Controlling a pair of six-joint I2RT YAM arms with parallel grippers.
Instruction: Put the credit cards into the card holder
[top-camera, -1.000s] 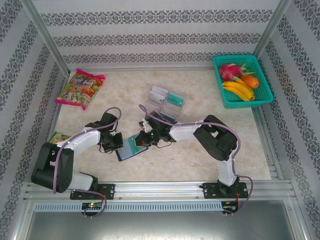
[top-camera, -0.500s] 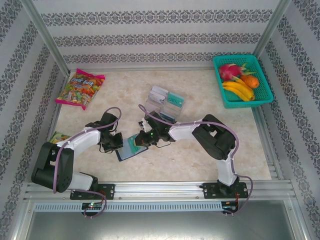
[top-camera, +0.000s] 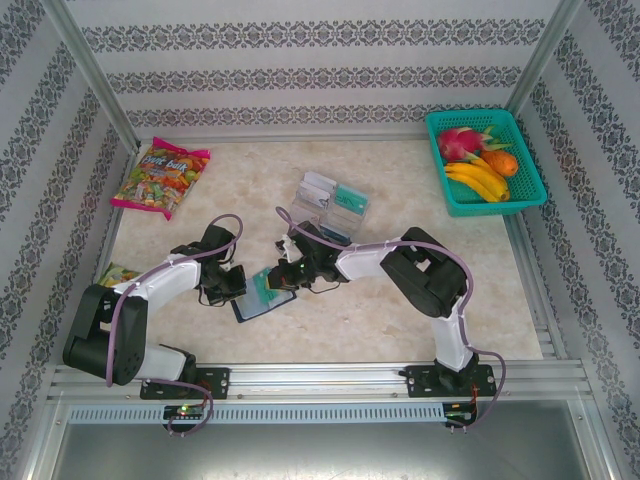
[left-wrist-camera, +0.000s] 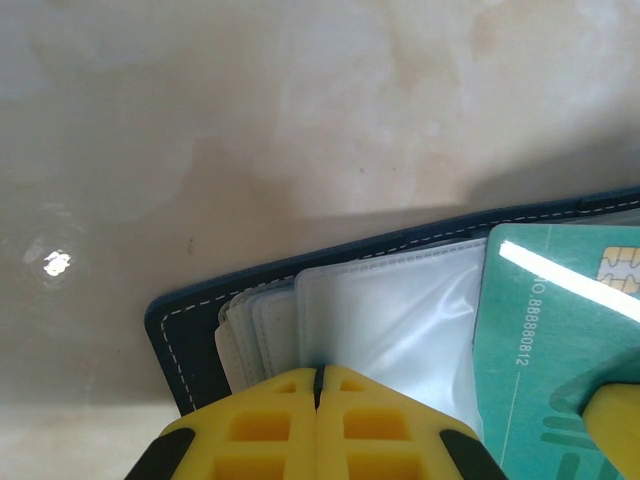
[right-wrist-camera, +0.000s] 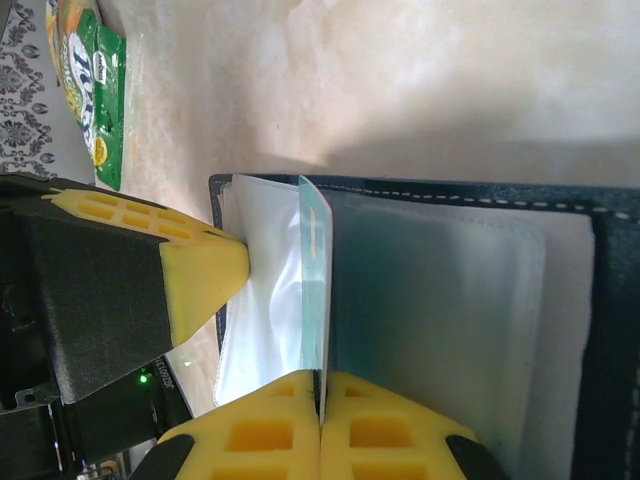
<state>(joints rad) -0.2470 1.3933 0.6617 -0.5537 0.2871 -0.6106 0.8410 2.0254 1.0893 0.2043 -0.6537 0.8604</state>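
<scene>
The navy card holder (left-wrist-camera: 185, 335) lies open on the marble-patterned surface (top-camera: 380, 310), between the two arms and near the front edge. Its clear plastic sleeves (left-wrist-camera: 390, 320) face up. The right gripper (right-wrist-camera: 320, 385) is clamped on a teal credit card (right-wrist-camera: 316, 270), holding it on edge against the sleeves at the holder's fold. The left gripper (left-wrist-camera: 318, 385) has its yellow fingers pressed together at the sleeves' outer edge; I cannot tell whether a sleeve is pinched between them. More credit cards stand in a clear acrylic tray (top-camera: 330, 205) just behind.
</scene>
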